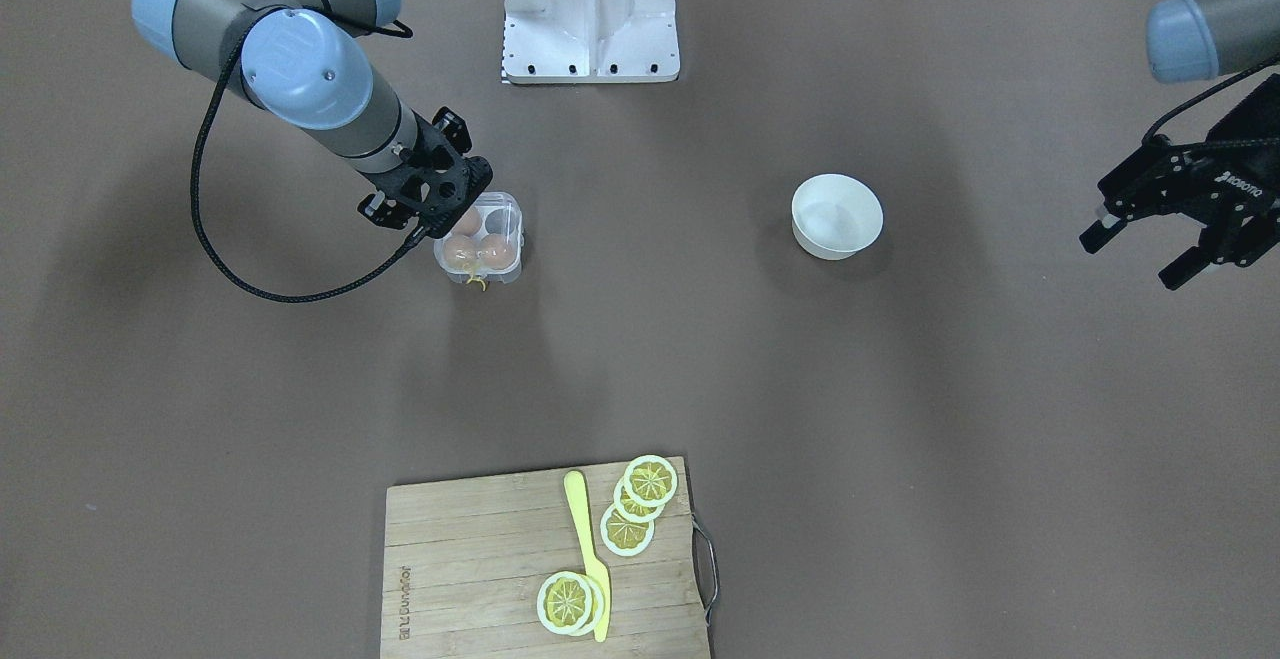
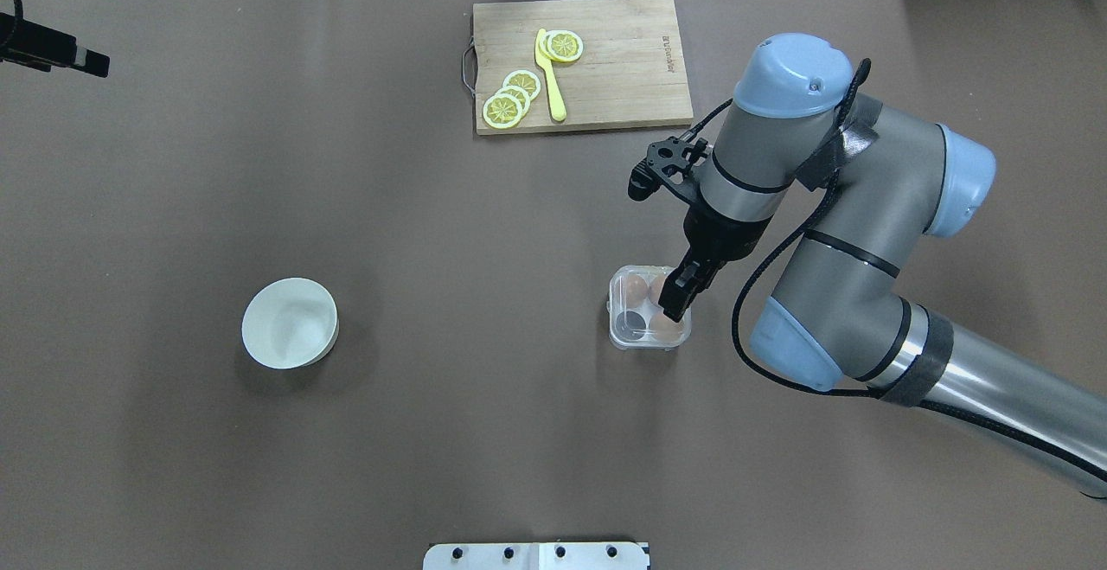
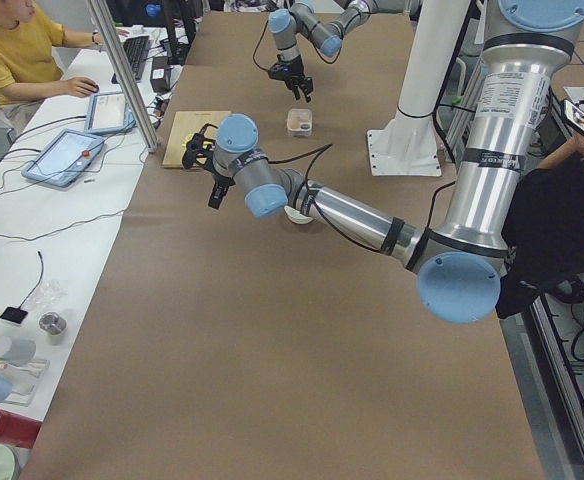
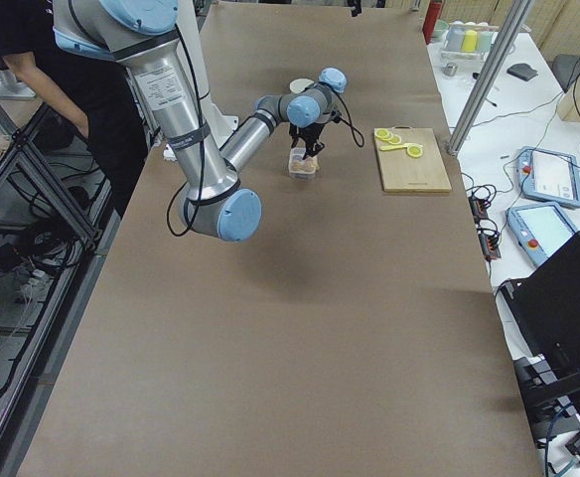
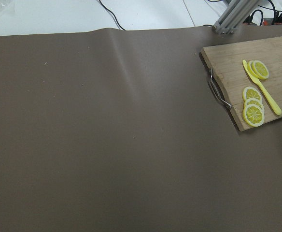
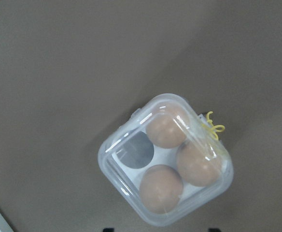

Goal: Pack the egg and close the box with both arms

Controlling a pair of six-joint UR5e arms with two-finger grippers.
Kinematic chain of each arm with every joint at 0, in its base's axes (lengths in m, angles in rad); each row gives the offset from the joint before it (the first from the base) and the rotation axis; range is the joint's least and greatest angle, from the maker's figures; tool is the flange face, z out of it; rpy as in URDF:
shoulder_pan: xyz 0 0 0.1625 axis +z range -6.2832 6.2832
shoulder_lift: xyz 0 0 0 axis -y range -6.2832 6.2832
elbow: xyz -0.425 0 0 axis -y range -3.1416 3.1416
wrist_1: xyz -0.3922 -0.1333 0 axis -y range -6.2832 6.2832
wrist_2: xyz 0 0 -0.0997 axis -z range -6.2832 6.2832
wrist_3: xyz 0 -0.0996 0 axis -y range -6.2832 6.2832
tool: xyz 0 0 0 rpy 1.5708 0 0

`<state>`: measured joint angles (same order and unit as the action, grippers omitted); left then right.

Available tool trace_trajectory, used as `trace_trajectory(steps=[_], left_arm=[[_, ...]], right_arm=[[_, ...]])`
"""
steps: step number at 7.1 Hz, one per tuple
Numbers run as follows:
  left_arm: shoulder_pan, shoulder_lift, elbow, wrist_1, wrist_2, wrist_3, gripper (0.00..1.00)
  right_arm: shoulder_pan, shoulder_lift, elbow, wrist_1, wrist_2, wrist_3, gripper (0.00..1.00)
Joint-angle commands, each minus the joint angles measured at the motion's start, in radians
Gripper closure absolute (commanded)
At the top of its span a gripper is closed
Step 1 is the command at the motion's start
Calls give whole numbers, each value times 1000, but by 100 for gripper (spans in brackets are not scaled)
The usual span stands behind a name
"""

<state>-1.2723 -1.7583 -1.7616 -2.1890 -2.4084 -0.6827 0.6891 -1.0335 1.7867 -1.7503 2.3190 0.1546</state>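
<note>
– What is sitting beneath the right fingers (image 2: 677, 289)?
– The box (image 6: 165, 159): glossy clear plastic, a rounded square. It is holding three smooth brown eggs (image 6: 199, 162), and one round cell (image 6: 140, 149) is showing bare.
– Are they gripping anything?
– No, they are hanging spread just above it, tips nearly cut off.
– And the left fingers (image 1: 1182, 267)?
– They are gaping wide, carrying nothing, well apart from it and partly cropped.

Three eggs (image 6: 166, 126) sit in one box (image 6: 105, 159), leaving one cell (image 6: 140, 149) empty. Well apart from the box: one bowl (image 1: 837, 216), one board (image 1: 470, 559), five lemon slices (image 1: 650, 480), one knife (image 1: 585, 549).
</note>
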Motion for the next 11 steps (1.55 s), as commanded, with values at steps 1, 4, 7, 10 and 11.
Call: trace_trajectory(steps=[1, 4, 7, 10, 11], left_arm=[[-39, 16, 36, 12, -5, 75, 3], [-163, 26, 53, 321, -48, 419, 3], [-231, 45, 103, 417, -37, 492, 2], [-239, 46, 208, 410, -35, 575, 2], [-239, 46, 224, 408, -37, 574, 2]], right_arm=[[91, -5, 10, 0, 5, 0, 0], [306, -81, 4, 14, 0, -16, 0], [479, -177, -13, 61, -99, -40, 0], [659, -165, -203, 74, -90, -50, 0], [706, -178, -211, 72, -86, -52, 0]])
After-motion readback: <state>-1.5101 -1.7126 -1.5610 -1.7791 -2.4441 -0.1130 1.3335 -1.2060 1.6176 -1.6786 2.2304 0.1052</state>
